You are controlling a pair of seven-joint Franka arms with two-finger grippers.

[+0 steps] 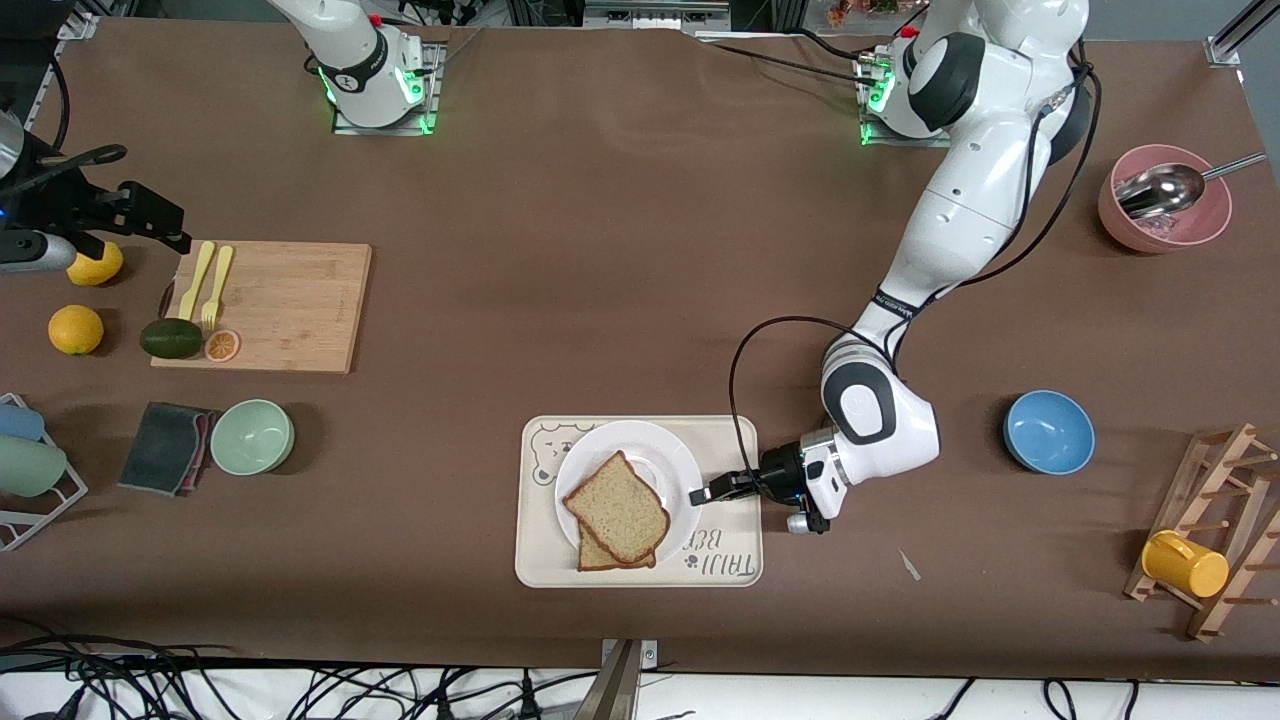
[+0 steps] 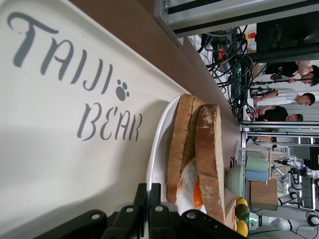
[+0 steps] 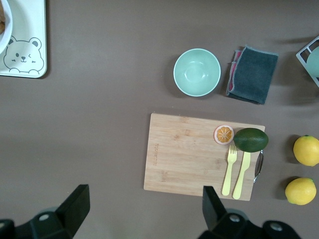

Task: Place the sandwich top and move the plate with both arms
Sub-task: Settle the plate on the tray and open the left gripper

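On a brown tabletop, the sandwich top [image 1: 618, 503] sits on the plate [image 1: 655, 447]. Left tool [image 1: 700, 495] pinches shut at the plate's rim; right tool [image 1: 150, 215], jaws wide and empty, should take the other rim and lift level.

Cutting board [image 1: 265, 305] toward right arm's end of table [image 1: 600, 250]: 2 yellow utensils [image 1: 208, 283], avocado [image 1: 171, 338], orange slice [image 1: 222, 345]. Beside board: 2 lemons [image 1: 76, 329]. Nearer front camera: green bowl [image 1: 252, 436], grey cloth [image 1: 165, 447]. Toward left arm's end: blue bowl [image 1: 1048, 431], pink bowl [image 1: 1165, 213] holding metal spoon [image 1: 1165, 188], yellow cup [image 1: 1184, 564] on wooden rack [image 1: 1225, 520].

White jointed arms [image 1: 960, 200], black cables, green-lit bases
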